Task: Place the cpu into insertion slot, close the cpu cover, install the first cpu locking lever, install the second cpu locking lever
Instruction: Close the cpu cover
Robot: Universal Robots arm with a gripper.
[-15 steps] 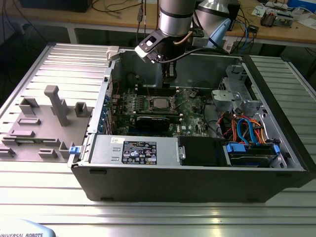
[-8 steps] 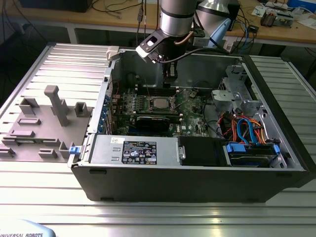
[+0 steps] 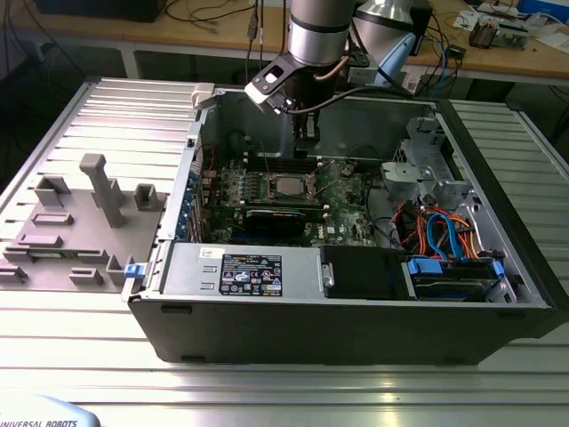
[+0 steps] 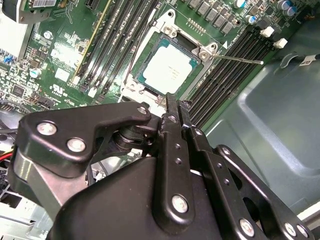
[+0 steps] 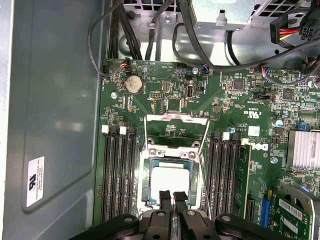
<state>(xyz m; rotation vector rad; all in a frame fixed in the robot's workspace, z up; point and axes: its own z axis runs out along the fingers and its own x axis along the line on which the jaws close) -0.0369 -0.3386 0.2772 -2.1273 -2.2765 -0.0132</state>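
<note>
The cpu [image 5: 170, 182] lies flat in the insertion slot [image 5: 145, 180] on the green board, its silvery top showing in both wrist views [image 4: 170, 67] and in the exterior view [image 3: 286, 187]. The cpu cover [image 5: 175, 116] is swung open beyond the socket, with green board visible through its window. A thin locking lever [image 4: 235, 58] sticks out sideways from the socket corner. My gripper [image 5: 172, 196] [image 4: 177, 102] hangs just above the chip's near edge inside the case [image 3: 305, 138]. Its fingers are almost shut with a narrow gap between them.
Long black memory slots [image 5: 117, 175] flank the socket on both sides. Black cables [image 5: 200, 50] run across the board's far end, and a finned heat sink [image 5: 302, 150] sits off to one side. The grey case wall [image 5: 55, 125] is close by. In the exterior view, a grey fixture plate [image 3: 80, 222] lies at the left.
</note>
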